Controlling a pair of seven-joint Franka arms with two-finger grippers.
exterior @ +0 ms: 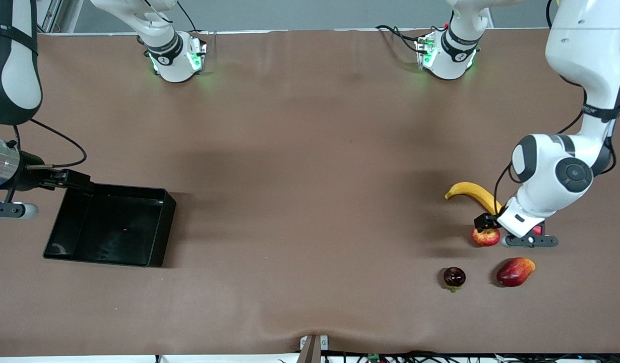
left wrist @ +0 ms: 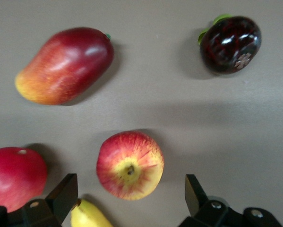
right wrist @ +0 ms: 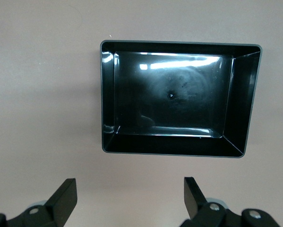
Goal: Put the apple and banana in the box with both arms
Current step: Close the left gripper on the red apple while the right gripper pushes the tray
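The apple [exterior: 486,237], red mottled with yellow, lies toward the left arm's end of the table. The yellow banana [exterior: 472,193] lies just farther from the front camera than it. My left gripper [exterior: 529,241] hangs low beside the apple, open and holding nothing. In the left wrist view the apple [left wrist: 130,164] shows between the open fingers of the left gripper [left wrist: 130,179], and the banana's tip [left wrist: 87,215] is close to one finger. The black box [exterior: 108,227] sits toward the right arm's end. My right gripper [exterior: 67,184] hovers open by the box [right wrist: 240,94], with bare table between the fingers [right wrist: 68,189].
A red-yellow mango [exterior: 514,271] and a dark purple fruit [exterior: 454,277] lie nearer the front camera than the apple. A plain red round fruit [exterior: 538,230] sits partly hidden under the left hand. Brown cloth covers the wide table between box and fruits.
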